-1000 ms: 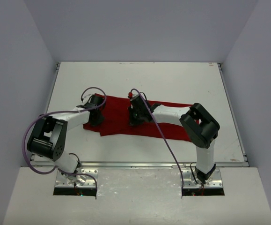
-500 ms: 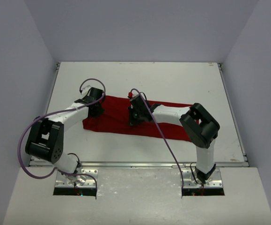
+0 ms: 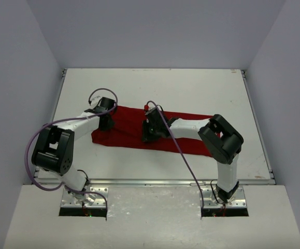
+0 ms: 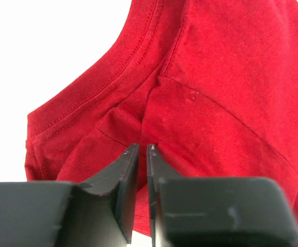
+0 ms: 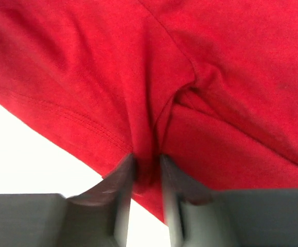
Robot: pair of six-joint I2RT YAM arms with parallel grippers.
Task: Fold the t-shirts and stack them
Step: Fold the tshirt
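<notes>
The dark red t-shirt (image 3: 126, 135) lies on the white table (image 3: 191, 88) as a long folded strip running from mid-left to mid-right. My left gripper (image 3: 107, 123) is over its left end. In the left wrist view the gripper (image 4: 142, 148) has its jaws almost together, tips at a crease of the shirt (image 4: 215, 77) near a sleeve hem. My right gripper (image 3: 148, 136) is at the strip's middle. In the right wrist view the gripper (image 5: 147, 157) is opening around a bunched fold of the shirt (image 5: 215, 62) beside its hem. The neck tag is hidden.
Grey walls enclose the table on the left, back and right. A metal rail (image 3: 155, 181) runs along the near edge by the arm bases. Purple cables (image 3: 175, 148) loop over both arms.
My left gripper has moved away from me with the shirt's left end. The flap that hung toward the near edge no longer sticks out. The right gripper shifted only slightly.
</notes>
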